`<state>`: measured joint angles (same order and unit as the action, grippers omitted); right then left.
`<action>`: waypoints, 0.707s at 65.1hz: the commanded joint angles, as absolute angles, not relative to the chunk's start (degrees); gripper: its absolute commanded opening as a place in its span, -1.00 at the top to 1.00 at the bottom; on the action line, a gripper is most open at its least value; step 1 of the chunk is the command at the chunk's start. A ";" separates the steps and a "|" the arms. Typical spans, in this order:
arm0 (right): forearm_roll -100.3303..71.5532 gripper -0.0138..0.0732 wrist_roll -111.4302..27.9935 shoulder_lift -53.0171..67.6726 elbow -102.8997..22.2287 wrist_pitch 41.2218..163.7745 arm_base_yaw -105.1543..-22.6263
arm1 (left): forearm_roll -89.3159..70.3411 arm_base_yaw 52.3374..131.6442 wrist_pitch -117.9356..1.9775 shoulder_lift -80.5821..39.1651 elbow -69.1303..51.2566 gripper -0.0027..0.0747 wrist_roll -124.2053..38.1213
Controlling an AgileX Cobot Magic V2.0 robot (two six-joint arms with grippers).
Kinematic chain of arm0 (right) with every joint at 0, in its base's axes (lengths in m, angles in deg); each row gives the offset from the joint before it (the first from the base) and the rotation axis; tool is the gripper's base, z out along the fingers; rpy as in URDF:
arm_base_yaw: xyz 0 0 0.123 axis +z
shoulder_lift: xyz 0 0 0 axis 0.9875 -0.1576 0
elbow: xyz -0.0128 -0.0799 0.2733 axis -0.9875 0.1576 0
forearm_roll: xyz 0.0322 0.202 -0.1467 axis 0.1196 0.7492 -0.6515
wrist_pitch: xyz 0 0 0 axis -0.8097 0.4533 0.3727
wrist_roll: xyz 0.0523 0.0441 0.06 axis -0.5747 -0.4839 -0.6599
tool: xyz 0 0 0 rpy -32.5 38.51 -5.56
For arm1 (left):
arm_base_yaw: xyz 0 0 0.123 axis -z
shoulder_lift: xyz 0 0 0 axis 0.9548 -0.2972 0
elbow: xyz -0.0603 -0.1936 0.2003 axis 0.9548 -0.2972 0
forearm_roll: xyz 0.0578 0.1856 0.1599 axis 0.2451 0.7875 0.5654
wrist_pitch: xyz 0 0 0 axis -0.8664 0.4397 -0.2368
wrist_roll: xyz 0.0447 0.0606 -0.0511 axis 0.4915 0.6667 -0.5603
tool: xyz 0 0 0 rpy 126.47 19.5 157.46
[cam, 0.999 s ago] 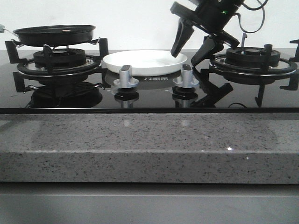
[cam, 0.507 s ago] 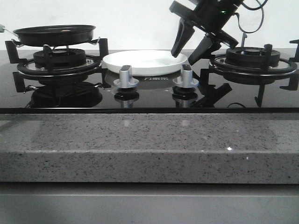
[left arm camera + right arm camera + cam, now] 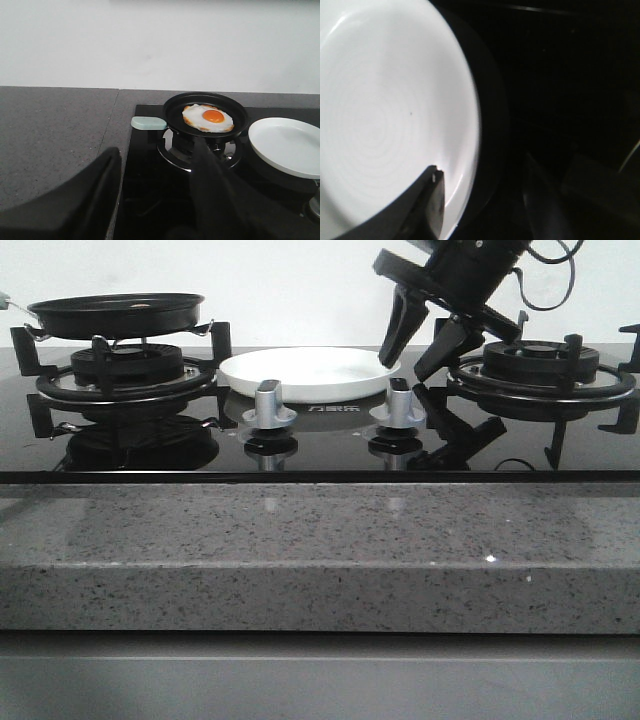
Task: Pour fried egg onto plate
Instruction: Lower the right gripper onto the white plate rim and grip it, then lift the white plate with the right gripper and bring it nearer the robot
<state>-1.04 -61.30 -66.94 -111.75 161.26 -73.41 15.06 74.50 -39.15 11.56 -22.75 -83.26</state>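
The fried egg [image 3: 207,118], white with an orange yolk, lies in the black frying pan [image 3: 240,112] on the left burner. The pan [image 3: 117,312] also shows in the front view, where its rim hides the egg. The white plate [image 3: 310,368] sits on the hob between the burners and is empty; it also shows in the left wrist view [image 3: 290,145] and the right wrist view [image 3: 385,115]. My right gripper [image 3: 405,368] is open, its fingers straddling the plate's right rim [image 3: 482,167]. My left gripper [image 3: 156,146] is open and empty, short of the pan's pale green handle [image 3: 148,122].
Two silver knobs [image 3: 270,400] [image 3: 400,400] stand in front of the plate. The right burner grate [image 3: 540,365] is bare, just right of my right gripper. A grey stone counter edge [image 3: 320,550] runs along the front.
My right gripper has shifted a little to the right at the plate's right rim and stays open. The pan and plate have not moved.
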 commanded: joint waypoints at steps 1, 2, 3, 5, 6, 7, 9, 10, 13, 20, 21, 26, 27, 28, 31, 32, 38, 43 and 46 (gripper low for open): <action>-1.11 -0.22 -60.12 -63.30 -113.41 166.34 -73.16 | 14.73 74.83 -43.70 10.71 -21.33 0.10 -83.37; -1.32 -0.22 -60.12 -63.30 -113.41 166.34 -73.16 | 14.73 74.83 -43.70 10.71 -21.33 0.10 -83.37; -1.42 -0.22 -60.12 -63.30 -113.41 166.34 -73.16 | 14.73 74.83 -43.70 10.71 -21.33 0.10 -83.37; -1.83 -0.22 -60.12 -63.30 -113.41 166.34 -73.16 | 14.73 74.83 -43.70 10.71 -21.33 0.10 -83.37; -2.04 -0.21 -60.12 -63.30 -113.41 166.34 -73.16 | 14.73 74.83 -43.70 10.71 -21.33 0.10 -83.37; -2.11 -0.21 -60.12 -63.30 -113.41 166.34 -73.16 | 14.73 74.83 -43.70 10.71 -21.33 0.10 -83.37; -2.18 -0.19 -60.12 -63.30 -113.41 166.34 -73.16 | 14.73 74.83 -43.70 10.71 -21.33 0.10 -83.37; -2.18 -0.16 -60.12 -63.30 -113.41 166.34 -73.16 | 14.73 74.83 -43.70 10.71 -21.33 0.10 -83.37; -2.18 -0.09 -60.12 -63.30 -113.41 166.34 -73.10 | 14.73 74.83 -43.70 10.71 -21.33 0.10 -83.37; -2.18 0.12 -60.12 -63.30 -113.41 166.34 -72.57 | 14.73 74.83 -43.70 10.71 -21.33 0.10 -83.37; -2.18 0.13 -60.12 -63.30 -113.41 166.34 -72.57 | 14.73 74.83 -43.70 10.71 -21.33 0.10 -83.37; -2.18 0.19 -60.12 -63.30 -113.41 166.34 -72.49 | 14.73 74.83 -43.70 10.71 -21.33 0.10 -83.37; -2.18 0.21 -60.12 -63.30 -113.41 166.34 -72.49 | 14.73 74.83 -43.70 10.71 -21.33 0.10 -83.37; -2.18 0.22 -60.12 -63.30 -113.41 166.34 -72.49 | 14.73 74.83 -43.70 10.71 -21.33 0.10 -83.37; -2.20 0.27 -60.12 -63.30 -113.41 166.34 -72.49 | 14.73 74.83 -43.70 10.71 -21.33 0.10 -83.37; -2.20 0.31 -60.12 -63.30 -113.41 166.34 -72.49 | 14.73 74.83 -43.70 10.71 -21.33 0.10 -83.37; -2.25 0.48 -60.12 -63.30 -113.41 166.30 -72.54 | 14.73 74.83 -43.70 10.71 -21.33 0.10 -83.37; -2.25 0.65 -60.12 -63.30 -113.41 165.74 -72.54 | 14.73 74.83 -43.70 10.71 -21.33 0.10 -83.37; -2.19 0.76 -60.17 -63.30 -113.49 165.26 -72.54 | 14.73 74.83 -43.70 10.71 -21.33 0.10 -83.37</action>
